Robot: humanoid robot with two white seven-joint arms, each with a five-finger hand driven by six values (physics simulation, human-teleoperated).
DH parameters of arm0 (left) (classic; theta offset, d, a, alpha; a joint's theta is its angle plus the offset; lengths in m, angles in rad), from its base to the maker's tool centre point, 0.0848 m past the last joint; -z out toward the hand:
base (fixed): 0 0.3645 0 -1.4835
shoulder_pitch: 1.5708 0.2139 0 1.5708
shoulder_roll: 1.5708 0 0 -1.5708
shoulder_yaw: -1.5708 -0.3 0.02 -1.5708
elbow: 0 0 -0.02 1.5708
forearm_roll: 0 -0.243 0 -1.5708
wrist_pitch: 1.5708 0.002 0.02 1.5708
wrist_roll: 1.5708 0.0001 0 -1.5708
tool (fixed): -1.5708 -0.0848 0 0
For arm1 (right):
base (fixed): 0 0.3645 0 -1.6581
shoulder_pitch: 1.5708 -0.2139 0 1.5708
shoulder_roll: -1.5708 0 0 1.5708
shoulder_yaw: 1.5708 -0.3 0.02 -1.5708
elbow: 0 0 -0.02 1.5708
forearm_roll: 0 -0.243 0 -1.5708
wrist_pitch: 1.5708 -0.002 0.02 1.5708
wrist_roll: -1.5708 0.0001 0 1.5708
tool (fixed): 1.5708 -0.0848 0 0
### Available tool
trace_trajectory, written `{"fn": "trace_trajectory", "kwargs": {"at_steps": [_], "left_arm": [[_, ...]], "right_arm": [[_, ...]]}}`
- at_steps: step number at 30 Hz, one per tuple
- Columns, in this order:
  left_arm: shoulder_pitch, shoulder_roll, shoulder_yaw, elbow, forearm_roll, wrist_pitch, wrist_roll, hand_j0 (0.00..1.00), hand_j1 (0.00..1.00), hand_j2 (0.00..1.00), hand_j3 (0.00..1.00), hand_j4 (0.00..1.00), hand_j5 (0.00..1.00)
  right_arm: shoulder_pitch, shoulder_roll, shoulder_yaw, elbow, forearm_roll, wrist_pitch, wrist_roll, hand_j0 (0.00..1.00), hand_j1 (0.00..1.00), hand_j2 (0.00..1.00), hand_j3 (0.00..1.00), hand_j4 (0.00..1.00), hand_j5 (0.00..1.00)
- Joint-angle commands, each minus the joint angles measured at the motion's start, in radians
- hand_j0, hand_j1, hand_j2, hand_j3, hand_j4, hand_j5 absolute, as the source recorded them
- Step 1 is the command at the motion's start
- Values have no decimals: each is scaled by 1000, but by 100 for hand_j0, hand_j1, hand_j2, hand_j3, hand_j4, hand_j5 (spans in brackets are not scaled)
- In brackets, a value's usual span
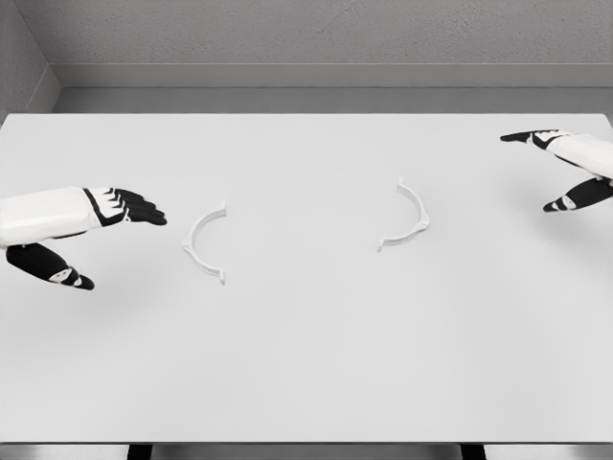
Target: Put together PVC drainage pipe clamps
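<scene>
Clamp halves apart on table; left hand, right hand spread wide, arms cropped.

White forearms, left hand black-fingered.

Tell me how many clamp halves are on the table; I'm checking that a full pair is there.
2. The left clamp half lies left of centre, near the left hand. The right clamp half lies right of centre, apart from the first. Nothing seems hidden.
</scene>
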Motion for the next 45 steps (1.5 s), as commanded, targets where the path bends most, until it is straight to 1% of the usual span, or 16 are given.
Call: {"fn": "trace_trajectory", "kwargs": {"at_steps": [1,3,5,8,12,17,23,24,26,30,33,35,36,38,42,45], "left_arm": [[0,4,-1,-1,6,3,0,100,100,100,100,100,100],[-9,2,3,-2,6,3,0,100,100,100,100,100,100],[-8,2,8,-2,6,3,0,100,100,100,100,100,100],[-8,1,8,-5,6,3,0,100,100,100,100,100,100],[-14,-4,12,2,-20,3,0,100,100,100,100,100,100],[-6,-10,9,-19,-26,3,0,100,100,100,100,100,100],[-31,-10,14,-11,-37,3,0,100,100,100,100,100,100],[-52,-10,14,-14,-39,3,0,100,100,100,100,100,100],[-104,-43,28,-13,-141,3,0,100,100,100,100,100,100],[-123,-151,25,-10,-155,3,0,100,100,100,100,100,100],[-135,-179,32,1,-157,3,0,100,100,100,100,100,100],[-133,-221,26,5,-229,3,0,100,100,100,100,100,100],[-127,-223,28,19,-247,3,0,100,100,100,100,100,100],[-124,-211,26,22,-188,3,0,100,100,100,100,100,100],[-121,-206,15,25,-187,3,0,100,100,100,100,100,100],[-133,-208,31,71,-249,3,0,100,100,100,100,100,100]], "right_arm": [[-2,0,1,-5,-7,3,0,100,100,100,100,100,100],[-6,1,1,0,-9,3,0,100,100,100,100,100,100],[-41,55,8,25,-7,3,0,100,100,100,100,100,100],[-130,167,14,133,20,3,0,100,100,100,100,100,100],[-204,235,63,221,54,3,0,100,100,100,100,100,100],[-310,369,63,434,191,3,0,100,100,100,100,100,100],[-341,451,63,578,194,3,0,100,100,100,100,100,100],[-342,452,63,585,194,3,0,100,100,100,100,100,100],[-342,452,63,585,194,3,0,100,100,100,100,100,100],[-342,455,77,583,194,3,0,100,100,100,100,100,100],[-342,468,80,583,194,3,0,100,100,100,100,100,100],[-342,475,83,583,195,3,0,100,100,100,100,100,100],[-342,475,83,583,195,3,0,100,100,100,100,100,100],[-342,478,84,583,195,3,0,100,100,100,100,100,100],[-341,491,86,581,195,3,0,100,100,100,100,100,100],[-345,509,100,575,198,3,0,100,100,100,100,100,100]]}}
